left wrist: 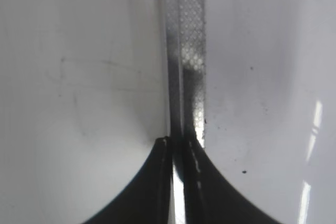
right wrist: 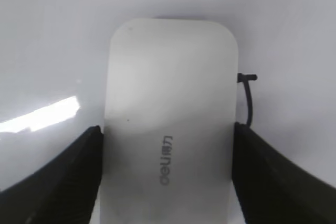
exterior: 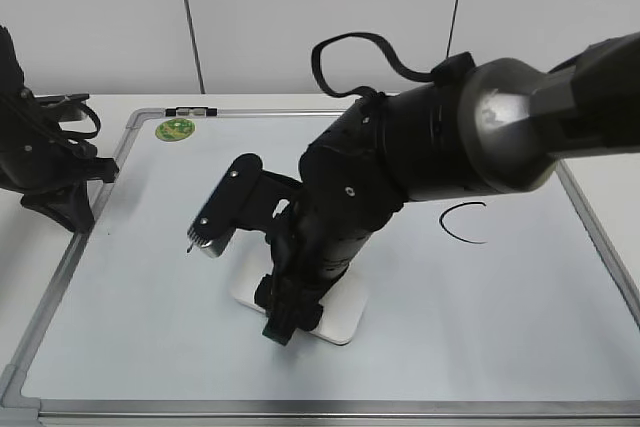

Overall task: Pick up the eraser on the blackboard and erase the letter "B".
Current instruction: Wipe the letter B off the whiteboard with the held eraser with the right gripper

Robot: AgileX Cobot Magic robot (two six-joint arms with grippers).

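The white eraser (right wrist: 170, 77) lies flat on the blackboard (exterior: 150, 327), below the middle; its front corner shows in the exterior view (exterior: 345, 315). My right gripper (right wrist: 168, 129) reaches down across the board, and its two fingers press on the eraser's long sides (exterior: 290, 312). A short black stroke (right wrist: 248, 98) remains beside the eraser. I cannot tell which letter it belongs to. The letter "B" is hidden behind the right arm. The black "C" (exterior: 465, 223) shows to the right. My left gripper (exterior: 72, 209) is shut and empty over the board's left frame (left wrist: 185, 51).
A green round sticker (exterior: 175, 129) sits at the board's top left corner. A tiny black mark (exterior: 188, 246) shows just below the right wrist camera housing. The right arm's bulk covers the board's middle. A white wall stands behind the table.
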